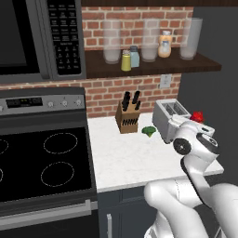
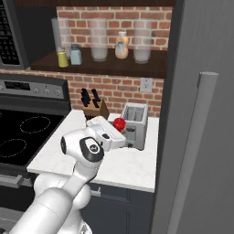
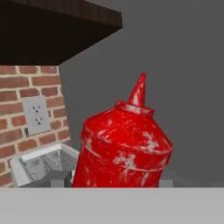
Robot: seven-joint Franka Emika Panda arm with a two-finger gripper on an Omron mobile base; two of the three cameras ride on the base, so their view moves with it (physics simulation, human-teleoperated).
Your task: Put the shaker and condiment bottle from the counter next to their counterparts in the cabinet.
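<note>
Currently the condiment bottle [image 3: 124, 148] is sitting right in front of the hand camera, upright, its narrow cone tip pointing to 12 o'clock. In the right base view the condiment bottle [image 2: 119, 123] is showing as a red spot just at 9 o'clock of the toaster [image 2: 135, 124], above the counter [image 2: 132, 171]; whether it is resting on the counter or already lifting, I cannot tell.

Handling judgement: rigid glossy plastic, probably light, so it is likely slipping under a weak pinch and tipping easily because it is tall for its base. Best hold is looking like the broad straight body below the shoulder, not the tapered cap.

The gripper [image 2: 118, 136] is standing about half open with the bottle between or just ahead of its fingers; contact is hidden, so I cannot tell whether it is gripping.

Outward: the toaster [image 3: 43, 166] is lying at 8 o'clock of the bottle in the hand view, a wall outlet [image 3: 36, 115] at 10 o'clock. The shaker [image 1: 126, 61] is already standing on the cabinet [image 1: 153, 69] shelf, touching or nearly touching the pale blue shaker [image 1: 135, 56]. The orange-cream bottle [image 1: 164, 44] is waiting further along at 3 o'clock.
</note>
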